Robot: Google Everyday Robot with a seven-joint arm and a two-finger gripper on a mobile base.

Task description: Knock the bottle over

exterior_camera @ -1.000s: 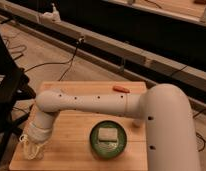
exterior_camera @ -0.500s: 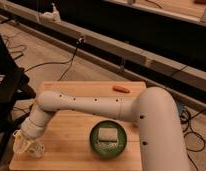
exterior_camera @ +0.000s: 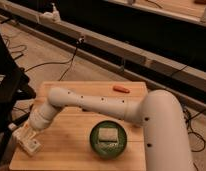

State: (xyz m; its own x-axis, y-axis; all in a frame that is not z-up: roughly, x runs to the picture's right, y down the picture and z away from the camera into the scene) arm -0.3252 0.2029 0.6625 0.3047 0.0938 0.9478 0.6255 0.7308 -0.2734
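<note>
My white arm (exterior_camera: 91,102) reaches across the wooden table (exterior_camera: 71,150) to its front left corner. The gripper (exterior_camera: 27,140) sits well above the table's left edge, pale and blocky. I cannot make out the clear bottle with the white cap as a separate thing. It is either hidden by the gripper or merged with its pale shape. No white paper cup shows.
A green bowl (exterior_camera: 109,140) with a pale square thing in it stands at the front middle of the table. A small orange object (exterior_camera: 121,89) lies near the far edge. Dark equipment (exterior_camera: 8,75) stands left of the table, and cables lie on the floor.
The gripper has swept left and slightly back, from over the front left of the table to its left edge. The clear shape seen at the gripper earlier can no longer be made out.
</note>
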